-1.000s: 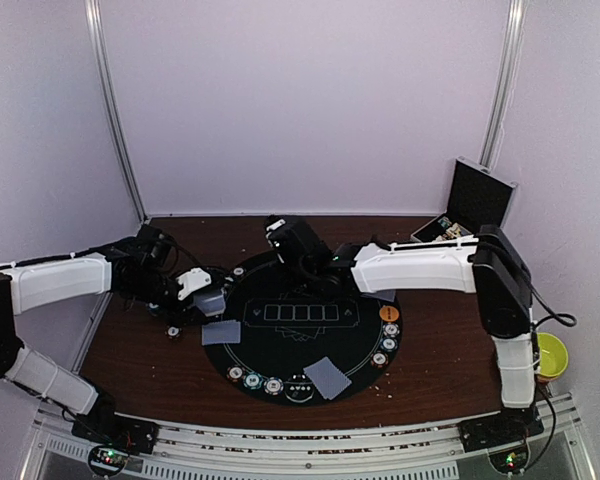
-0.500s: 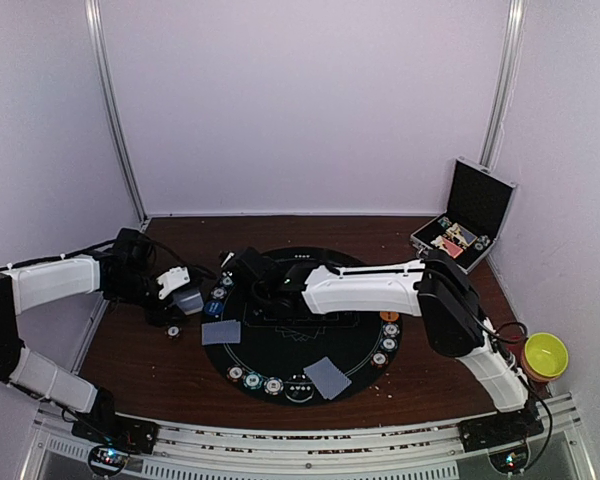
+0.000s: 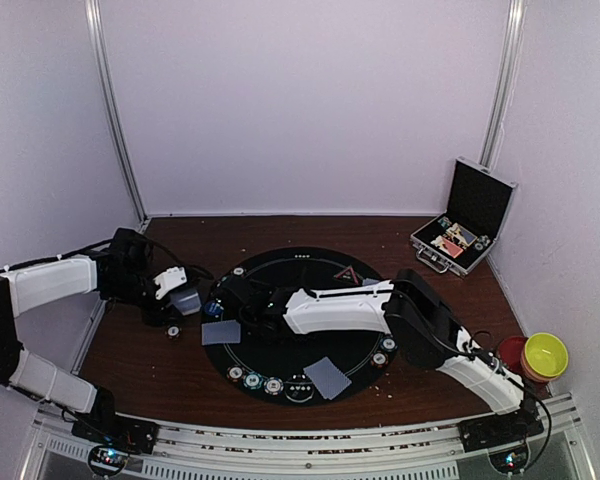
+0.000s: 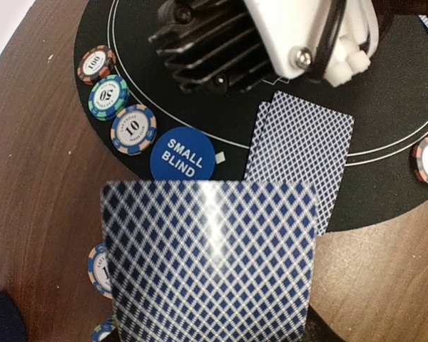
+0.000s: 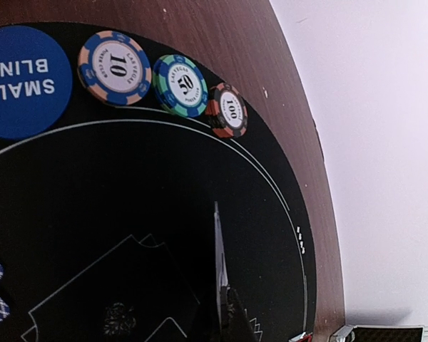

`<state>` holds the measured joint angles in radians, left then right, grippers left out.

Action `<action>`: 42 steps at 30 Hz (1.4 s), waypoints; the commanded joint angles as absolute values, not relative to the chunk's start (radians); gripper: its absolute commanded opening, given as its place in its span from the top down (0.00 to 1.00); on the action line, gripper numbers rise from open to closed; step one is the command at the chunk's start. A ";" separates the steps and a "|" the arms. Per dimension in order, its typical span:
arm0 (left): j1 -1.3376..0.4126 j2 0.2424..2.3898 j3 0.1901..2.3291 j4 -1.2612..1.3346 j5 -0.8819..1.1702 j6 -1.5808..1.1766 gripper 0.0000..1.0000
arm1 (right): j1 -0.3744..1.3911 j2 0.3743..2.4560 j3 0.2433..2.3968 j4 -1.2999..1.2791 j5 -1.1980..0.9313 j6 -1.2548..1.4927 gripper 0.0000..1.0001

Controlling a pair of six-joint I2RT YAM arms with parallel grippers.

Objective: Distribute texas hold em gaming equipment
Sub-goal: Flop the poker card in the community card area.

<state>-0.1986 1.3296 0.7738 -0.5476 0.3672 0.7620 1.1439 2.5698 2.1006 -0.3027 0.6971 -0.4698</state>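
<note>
**Entry: card dealing, left side of the round black mat [image 3: 290,350].**

- Left pincer [image 3: 178,296]: clamped on the deck [image 4: 210,263]. The deck is held back-up, just beside the mat's left edge and above the desk [image 3: 140,360].
- Right pincer [image 3: 230,300]: closed on what is judged to be a single card [image 5: 219,263] (seen only edge-on, as a thin pale sliver). It is poised over the mat's left part.
- Already laid: a pair of cards [image 4: 299,160] lies overlapped at the left seat, near the blue disc [image 4: 183,154] and a row of three chips [image 4: 108,96]. A near card [image 3: 327,377] lies at the mat's front edge.
- Destination of the held card: cannot be told.

Handling notes:
- The held card is best tipped flat and brought low before the jaws are parted, so that it does not flutter or turn face-up.
- The pair and the chip row are to be avoided on approach.
- The deck is best held level and clear of the right arm's path.
</note>
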 commanded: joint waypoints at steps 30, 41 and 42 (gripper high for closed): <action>-0.167 1.287 0.771 -0.548 0.418 0.792 0.47 | 1.150 2.516 2.041 -0.275 0.442 -0.433 0.72; -0.167 1.287 0.781 -0.554 0.426 0.786 0.47 | 1.159 2.460 1.986 -0.261 0.442 -0.416 0.55; -0.167 1.288 0.783 -0.555 0.426 0.786 0.47 | 1.160 2.457 1.984 -0.260 0.438 -0.416 0.54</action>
